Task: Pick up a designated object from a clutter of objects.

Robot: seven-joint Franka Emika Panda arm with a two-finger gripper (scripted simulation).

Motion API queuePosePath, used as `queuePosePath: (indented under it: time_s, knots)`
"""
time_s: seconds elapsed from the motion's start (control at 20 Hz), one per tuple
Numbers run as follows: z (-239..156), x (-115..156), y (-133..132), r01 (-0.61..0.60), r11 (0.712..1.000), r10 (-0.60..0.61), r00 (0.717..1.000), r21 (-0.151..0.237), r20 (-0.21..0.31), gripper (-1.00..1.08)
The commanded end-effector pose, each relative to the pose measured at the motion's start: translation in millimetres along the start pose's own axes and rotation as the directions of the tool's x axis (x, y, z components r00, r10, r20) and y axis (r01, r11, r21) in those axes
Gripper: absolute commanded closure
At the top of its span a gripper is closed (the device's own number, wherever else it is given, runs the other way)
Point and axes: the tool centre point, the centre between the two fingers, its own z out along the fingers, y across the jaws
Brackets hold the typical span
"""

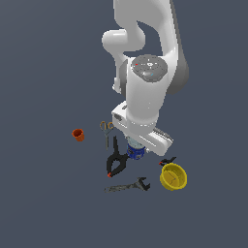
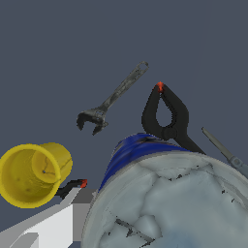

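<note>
Wrist view, nearest the lens: the blue can's pale silvery top fills the lower part of the picture, very close under your wrist, with a band of blue wall showing at its edge.
Wrist view, claw: a white finger shows in the corner beside the can — you cannot tell from here how wide the claw stands, or whether it presses the can.
Wrist view, neighbours: yellow bowl, a small orange-tipped clamp by it, dark wrench, large black clamp just beyond the can, a scissors blade at the edge.
Exterior view, can: it sits on the counter directly under the hand, between the large clamp and the bowl; wrench in front, scissors behind, orange cup well apart.
Exterior view, claw: the claw is hidden by the hand and can — its state stays unknown.
Doing the step well: keep the can centred, let the fingers straddle its wall, close firmly, then lift straight up so the large clamp is not dragged.
</note>
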Motion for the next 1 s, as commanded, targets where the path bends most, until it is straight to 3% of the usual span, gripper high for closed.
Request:
queuePosePath:
  time_s: [0.0, 0.5, 0.95]
  knots:
    - [-31, 7, 11, 0.0, 1.0, 0.0, 1.0, 0.003, -0.003, 1.08]
    - [-136, 32, 52, -0.001, 1.0, 0.001, 1.0, 0.003, -0.003, 1.08]
    - [-188, 47, 71, 0.0, 1.0, 0.0, 1.0, 0.003, -0.004, 1.08]
